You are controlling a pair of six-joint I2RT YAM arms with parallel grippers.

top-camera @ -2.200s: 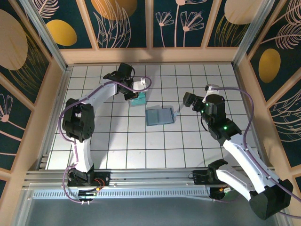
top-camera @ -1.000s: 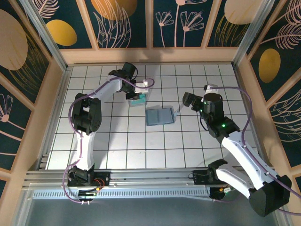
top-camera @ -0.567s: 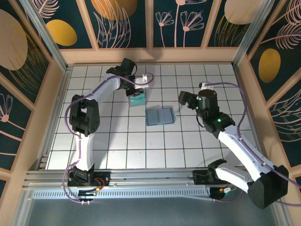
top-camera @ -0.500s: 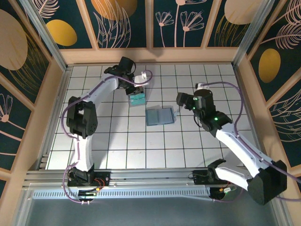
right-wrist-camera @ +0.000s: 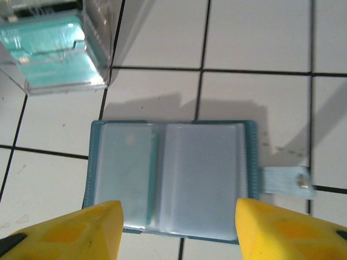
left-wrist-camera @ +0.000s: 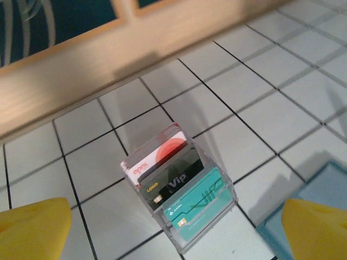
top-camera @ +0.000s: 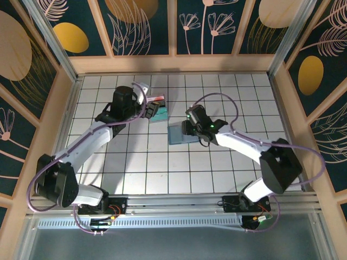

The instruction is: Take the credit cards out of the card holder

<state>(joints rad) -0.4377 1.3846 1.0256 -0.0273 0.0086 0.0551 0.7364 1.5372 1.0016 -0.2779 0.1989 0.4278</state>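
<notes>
Two things could go wrong for you here. Nearest, the right gripper (right-wrist-camera: 179,230) is hovering low over the open card holder (right-wrist-camera: 173,176), which is lying flat on the table (top-camera: 162,173). Its jaws are standing partly apart with nothing between them. If it is closing as it descends, the fingertips may pinch the slick sleeve or drag the whole wallet instead of catching a card. You cannot tell whether any card is sitting in the cloudy pockets. Just beyond, the left gripper (left-wrist-camera: 174,234) is hanging wide open and empty, facing the clear box (left-wrist-camera: 179,216), where three credit cards (left-wrist-camera: 162,176) are standing on edge. A careless sweep could knock that box over. The right arm is curling in from the near right corner, wrist pointing down, while the left arm is stretching from the near left toward the far wall.
</notes>
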